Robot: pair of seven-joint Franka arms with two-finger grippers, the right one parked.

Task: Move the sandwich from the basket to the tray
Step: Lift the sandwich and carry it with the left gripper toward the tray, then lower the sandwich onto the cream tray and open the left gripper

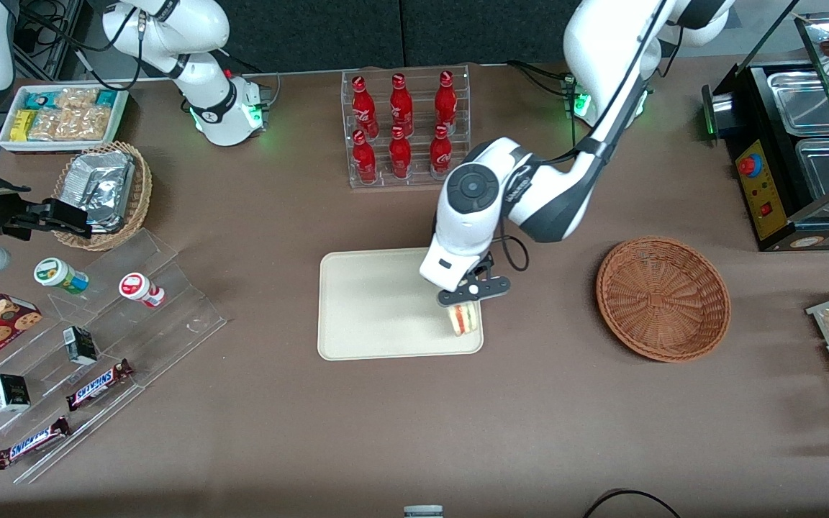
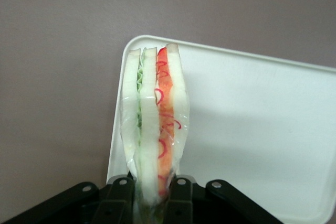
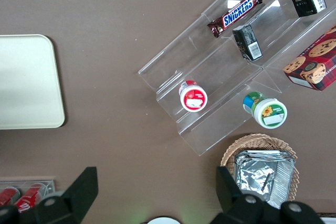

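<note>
The sandwich (image 2: 155, 124) stands on edge, its bread and filling layers upright and its long axis running straight down from the gripper (image 1: 466, 308), over the tray (image 1: 371, 302) at the corner nearest the basket (image 1: 663, 298). The jaws are closed on the sandwich's end, one against each outer bread face. Whether it touches the tray cannot be told.
</note>
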